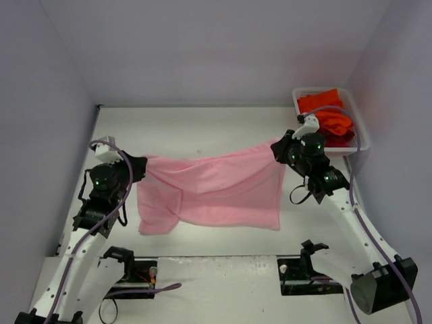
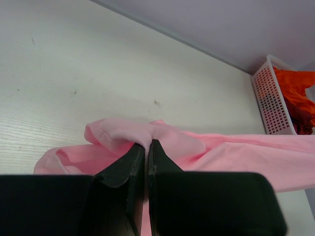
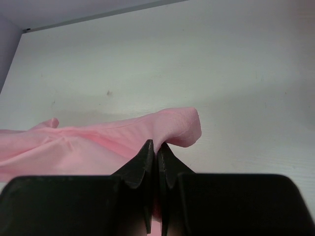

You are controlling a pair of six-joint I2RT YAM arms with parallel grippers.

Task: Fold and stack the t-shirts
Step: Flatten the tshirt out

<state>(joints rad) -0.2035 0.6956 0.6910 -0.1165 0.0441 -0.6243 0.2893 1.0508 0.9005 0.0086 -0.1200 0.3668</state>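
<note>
A: The left claw [image 1: 140, 169]?
B: Clamped on the pink t-shirt [image 1: 216, 189] at its nine o'clock corner; the right claw [image 1: 278, 150] pinches the two o'clock corner.
A: And the shirt?
B: Stretched between them across the table [image 1: 202, 128]. The orange-red t-shirts [image 1: 331, 115] lie in the basket [image 2: 268, 103] at one o'clock.

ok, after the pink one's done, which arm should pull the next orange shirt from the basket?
Right, probably. The basket with the orange t-shirts sits at the far right corner, just behind the right gripper; the left gripper is across the table. Both are shut on the pink t-shirt now.
</note>
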